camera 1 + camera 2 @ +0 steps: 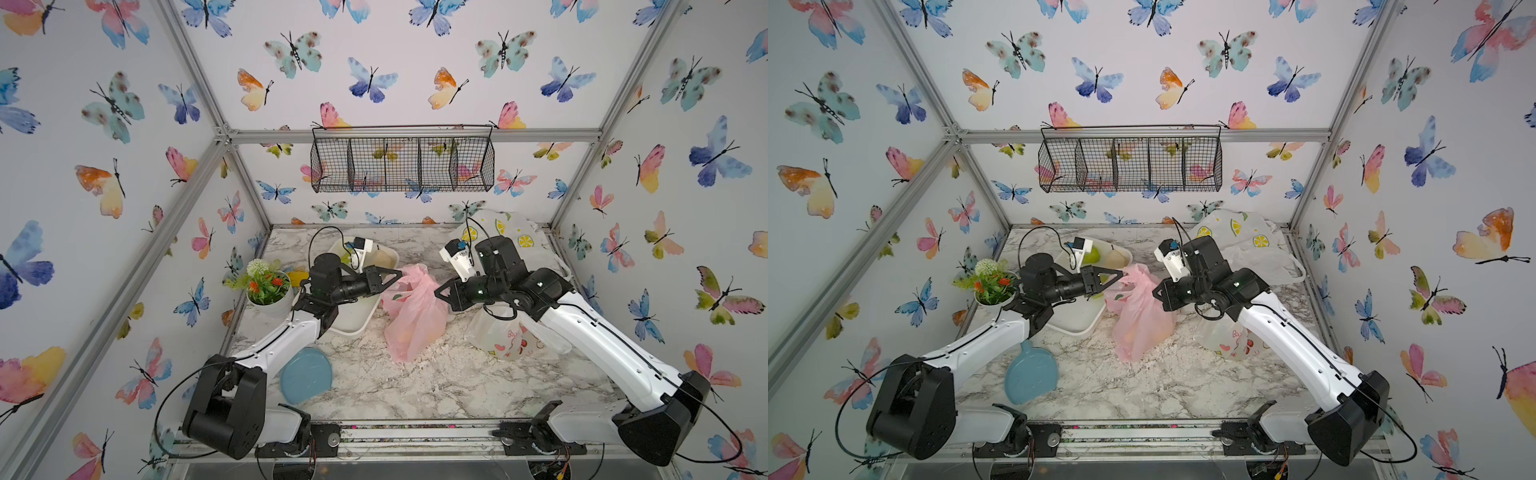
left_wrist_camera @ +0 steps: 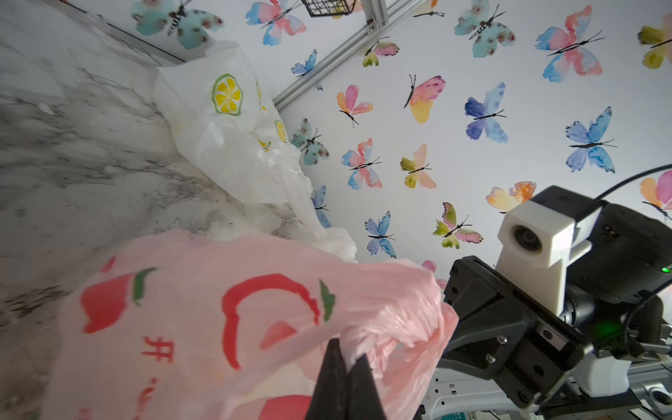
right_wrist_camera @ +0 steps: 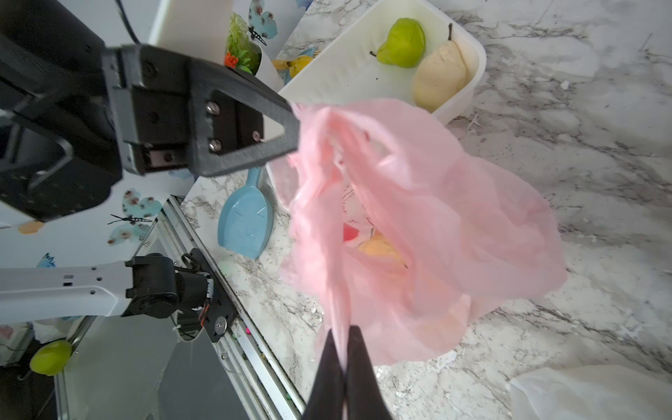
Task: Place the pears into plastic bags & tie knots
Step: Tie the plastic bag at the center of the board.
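Left arm (image 1: 286, 332) and right arm (image 1: 602, 336): white link shells, black joint housings, looping black cables (image 3: 128, 22). Left tool (image 3: 295, 127): black triangular fingers (image 3: 236, 87), silver screws (image 3: 213, 107), smooth edge. Right wrist camera housing (image 2: 534, 247): white, beside a green indicator light (image 2: 603, 329).

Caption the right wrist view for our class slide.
Left gripper and right gripper pinch the pink bag; green pear and cream pear lie in the tray.

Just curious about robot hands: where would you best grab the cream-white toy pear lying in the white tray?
Probably from above, jaws across the slim neck of the cream-white toy pear: it lies on its side in the white rectangular tray, whose walls and the green toy pear crowd its sides.
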